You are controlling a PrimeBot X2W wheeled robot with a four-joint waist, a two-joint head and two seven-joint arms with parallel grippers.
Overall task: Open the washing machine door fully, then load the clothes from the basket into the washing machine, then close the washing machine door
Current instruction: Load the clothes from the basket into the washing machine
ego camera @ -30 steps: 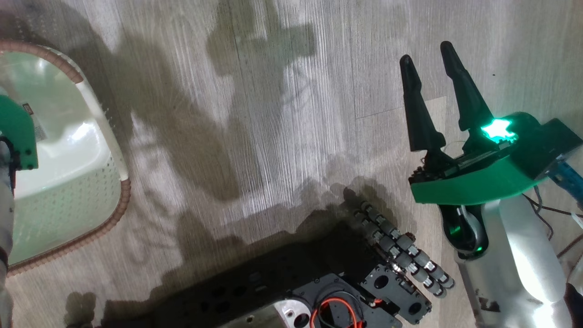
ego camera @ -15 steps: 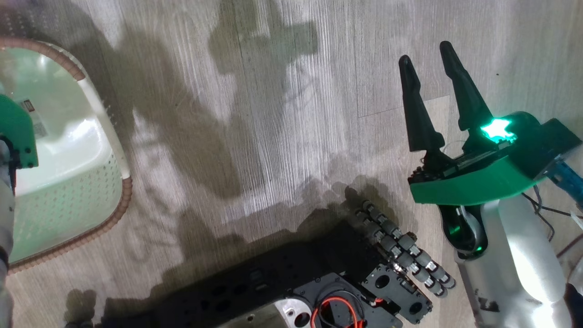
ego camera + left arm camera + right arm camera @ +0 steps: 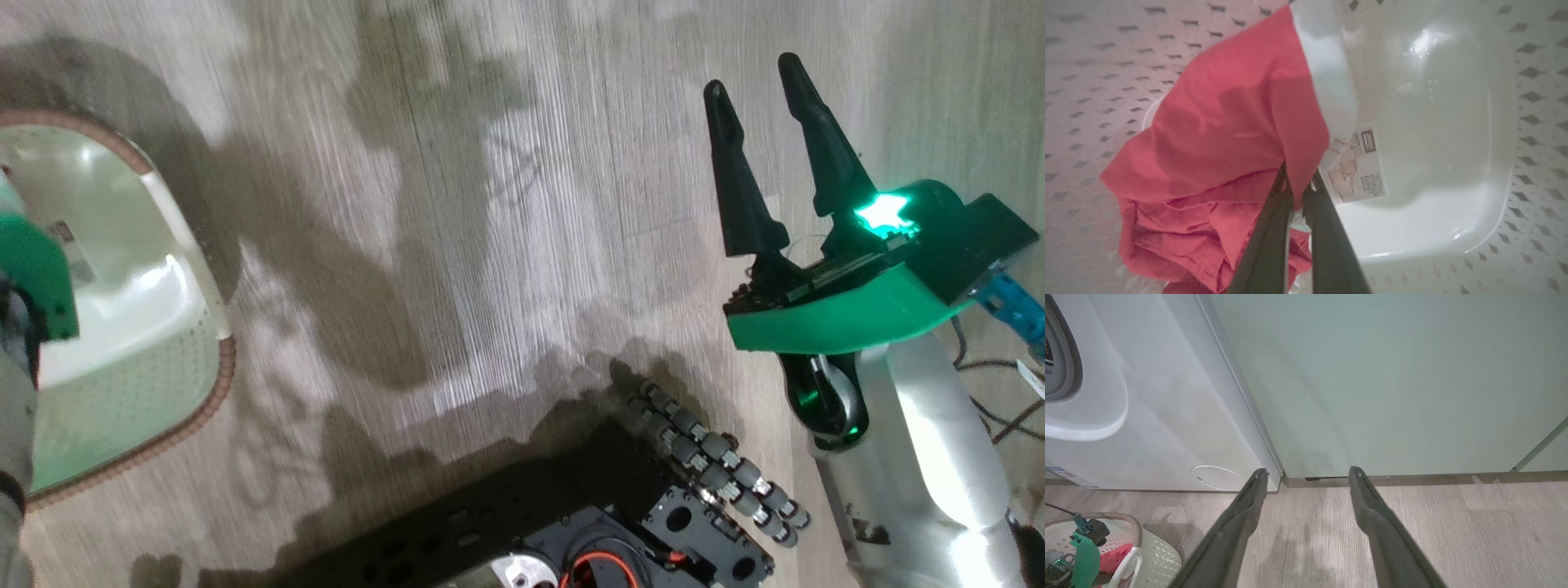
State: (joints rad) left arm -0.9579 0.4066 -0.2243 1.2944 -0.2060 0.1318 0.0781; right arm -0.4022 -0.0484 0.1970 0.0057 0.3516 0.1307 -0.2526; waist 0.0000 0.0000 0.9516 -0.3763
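Your left tool (image 3: 1299, 185) pinches the red clothes (image 3: 1216, 130) inside the basket (image 3: 1527, 122). Your right tool (image 3: 751, 77) hangs open above the floor (image 3: 490, 245).

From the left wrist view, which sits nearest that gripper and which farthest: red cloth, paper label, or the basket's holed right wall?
1. red cloth, pinched in the left gripper.
2. paper label, just right of it.
3. basket wall, far right.
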